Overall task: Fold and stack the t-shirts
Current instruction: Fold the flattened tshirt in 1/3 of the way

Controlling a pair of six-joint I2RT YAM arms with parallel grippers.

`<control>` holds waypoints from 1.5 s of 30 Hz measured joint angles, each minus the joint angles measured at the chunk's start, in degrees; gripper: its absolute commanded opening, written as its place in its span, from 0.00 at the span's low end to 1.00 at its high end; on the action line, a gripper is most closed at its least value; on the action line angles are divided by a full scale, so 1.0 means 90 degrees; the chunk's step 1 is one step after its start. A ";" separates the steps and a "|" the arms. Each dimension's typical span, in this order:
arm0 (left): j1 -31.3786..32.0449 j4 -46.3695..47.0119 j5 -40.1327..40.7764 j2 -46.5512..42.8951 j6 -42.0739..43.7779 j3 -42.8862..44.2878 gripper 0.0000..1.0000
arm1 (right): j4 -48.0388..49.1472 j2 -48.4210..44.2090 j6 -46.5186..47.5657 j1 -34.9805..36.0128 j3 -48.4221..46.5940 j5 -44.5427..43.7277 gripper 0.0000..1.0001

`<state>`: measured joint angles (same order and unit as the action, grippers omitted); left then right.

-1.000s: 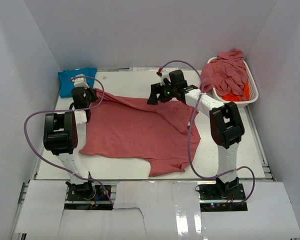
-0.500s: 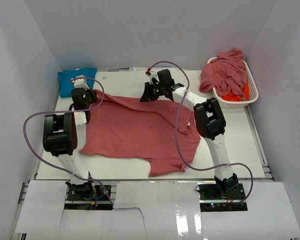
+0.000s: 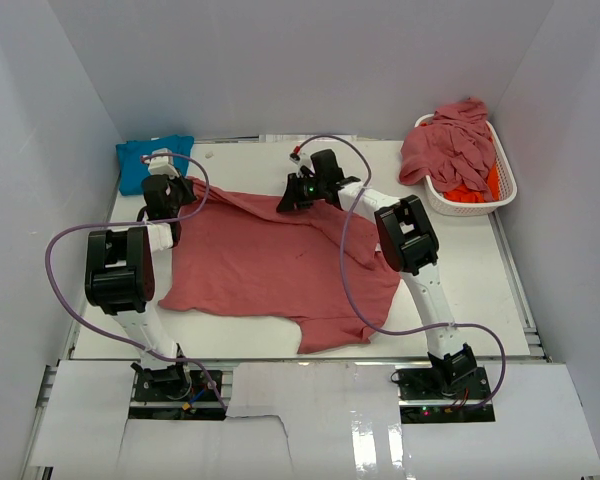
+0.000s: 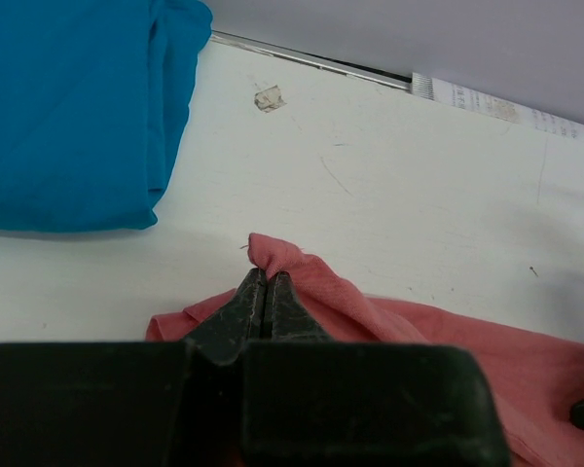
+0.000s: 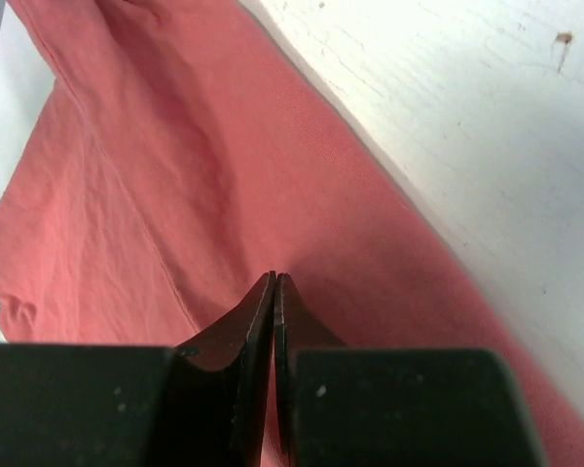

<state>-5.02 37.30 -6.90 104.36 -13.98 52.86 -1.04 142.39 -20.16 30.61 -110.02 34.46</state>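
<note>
On the white table (image 3: 460,270), a rose-red t-shirt (image 3: 270,260) lies spread out mostly flat, its far edge running between the two arms and one sleeve reaching towards the near edge. At the shirt's far left corner the left gripper (image 3: 175,190) has its jaws pressed together on a small fold of the cloth. The left wrist view shows that fold poking out just past the fingertips, with the rest of the shirt trailing off to the right. Further along the same far edge, near the middle of the table, sits the right gripper (image 3: 288,200). In the right wrist view its two fingers (image 5: 258,321) meet with only a hairline slit between them, their tips down against the rose-red fabric beside the bare table top. I cannot tell whether any cloth is caught between them. A turquoise t-shirt (image 3: 145,160) lies folded in the far left corner, just beyond the left gripper and apart from the red shirt. In the far right corner stands a white slatted basket (image 3: 460,208), well apart from the spread shirt. A heap of rose-red t-shirts (image 3: 450,145) spills over its rim, and an orange t-shirt (image 3: 475,190) shows beneath them.
</note>
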 measured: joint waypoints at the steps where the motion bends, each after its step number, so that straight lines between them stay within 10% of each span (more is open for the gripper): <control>1: 0.0000 -0.0005 0.0000 0.0000 0.0002 0.0000 0.00 | 0.0022 0.0000 -0.0002 0.0000 -0.0007 0.0000 0.08; 23: 0.0000 -0.0306 0.0075 -0.0704 -0.0005 -0.0117 0.10 | 0.0381 0.0002 -0.0051 0.0032 0.0296 -0.0073 0.08; 34: 0.0012 -0.0610 0.0282 -0.1358 0.0070 -0.0529 0.86 | 0.0444 0.0002 -0.0083 0.0032 0.0328 -0.0083 0.08; 45: 0.0010 -0.0831 0.0843 -0.2222 -0.0010 -0.0835 0.93 | 0.0444 0.0002 -0.0070 0.0046 0.0330 -0.0080 0.08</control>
<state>-4.93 29.82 0.69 84.36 -14.06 45.34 2.96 142.41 -20.80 31.03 -107.04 33.74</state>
